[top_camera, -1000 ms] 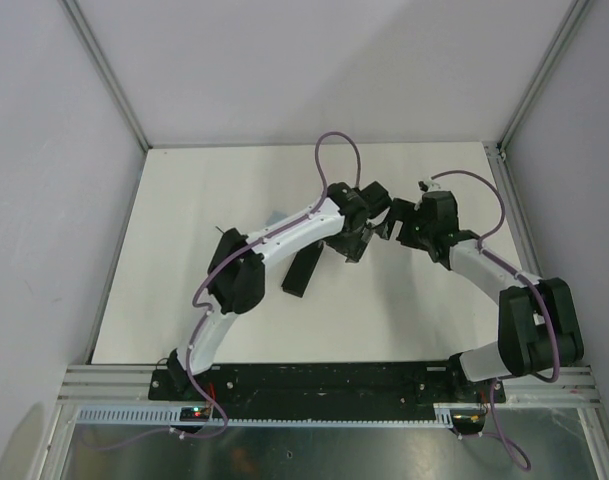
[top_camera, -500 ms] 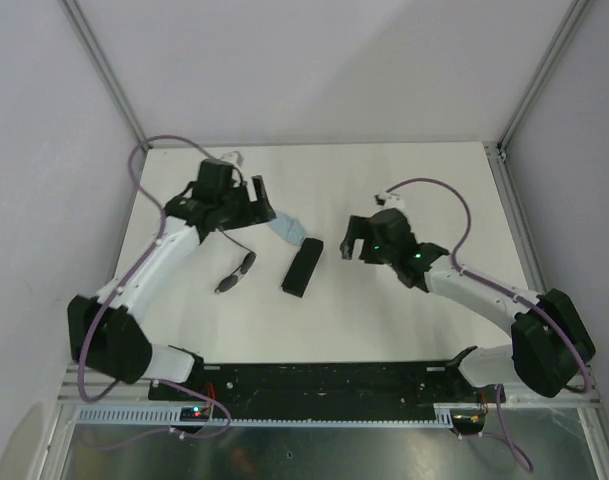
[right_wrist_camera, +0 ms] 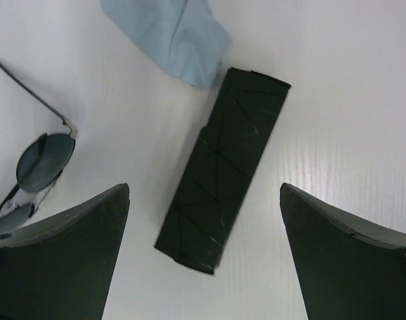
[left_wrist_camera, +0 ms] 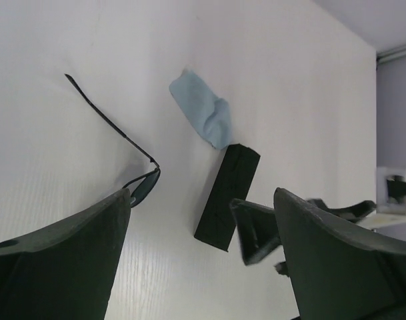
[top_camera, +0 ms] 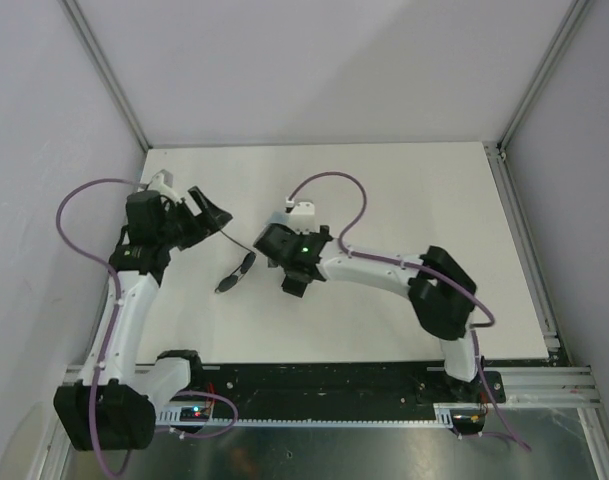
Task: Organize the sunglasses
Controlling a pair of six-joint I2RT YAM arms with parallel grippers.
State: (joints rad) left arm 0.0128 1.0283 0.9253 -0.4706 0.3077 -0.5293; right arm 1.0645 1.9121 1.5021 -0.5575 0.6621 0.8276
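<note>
Two sets of fingers, both spread wide and holding nothing: the right gripper (right_wrist_camera: 204, 193) hangs straight over the black case (right_wrist_camera: 223, 167), which lies slantwise at the middle of its wrist view, while the left gripper (left_wrist_camera: 203, 197) sits at the left of the overhead frame. The sunglasses (right_wrist_camera: 39, 163) lie on the table (top_camera: 404, 190) just left of the case and apart from it, one thin temple arm unfolded toward the upper left. A light blue cloth (right_wrist_camera: 169, 33) meets the case's upper end. I'd worry that a grab at the flat case shoves it sideways into the lenses, or that the splayed temple snags and bends
</note>
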